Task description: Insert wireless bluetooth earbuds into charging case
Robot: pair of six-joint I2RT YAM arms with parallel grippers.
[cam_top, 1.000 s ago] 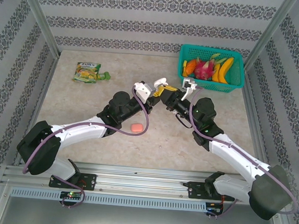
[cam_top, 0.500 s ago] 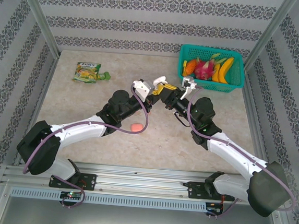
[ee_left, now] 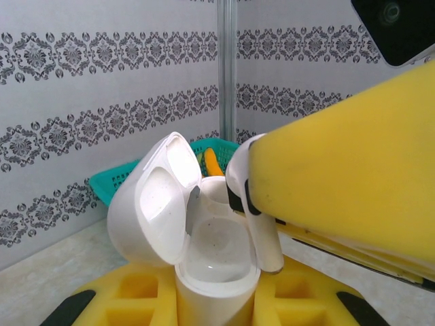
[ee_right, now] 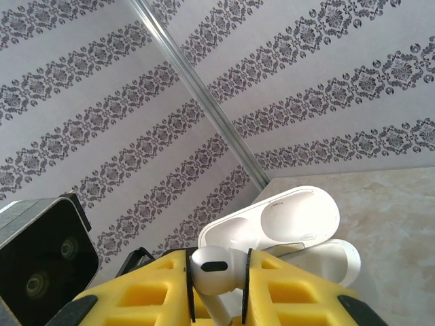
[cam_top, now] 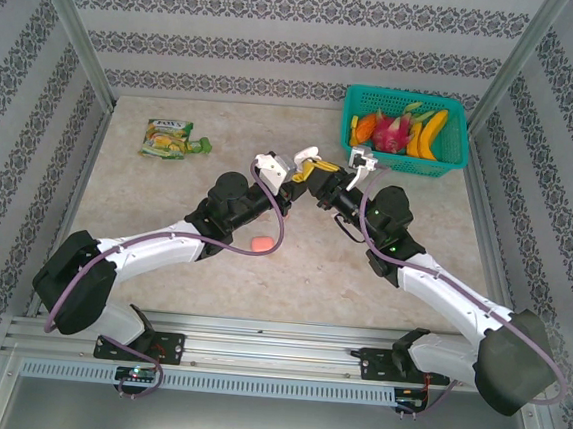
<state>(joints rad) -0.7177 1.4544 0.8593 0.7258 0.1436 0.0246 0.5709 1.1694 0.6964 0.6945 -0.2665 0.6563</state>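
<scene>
While a stem had to be guided into a narrow socket, the right gripper (ee_right: 217,282) was clamped by its yellow foam pads (ee_right: 153,299) on the head of a white stemmed plastic earbud (ee_right: 212,266), so the stem hung free and pointed down at the opening. The left gripper (cam_top: 292,169) was closed on the lower body of a glossy white rounded charging case (ee_left: 212,272), holding it upright and raised above the beige marbled table (cam_top: 167,204), its hinged lid (ee_left: 158,197) thrown back away from the earbud, presumably to keep the mouth clear. The stem tip sat at the case's rim; whether it touched I could not tell. The sockets that showed looked empty. Near the left arm, a small salmon-pink rounded object (cam_top: 261,242), likely a second case, lay shut on the table. At the far right stood a teal plastic basket (cam_top: 465,140) holding yellow bananas (cam_top: 429,132) and pink dragon fruit (cam_top: 389,131). At the far left lay a green snack packet (cam_top: 171,139).
</scene>
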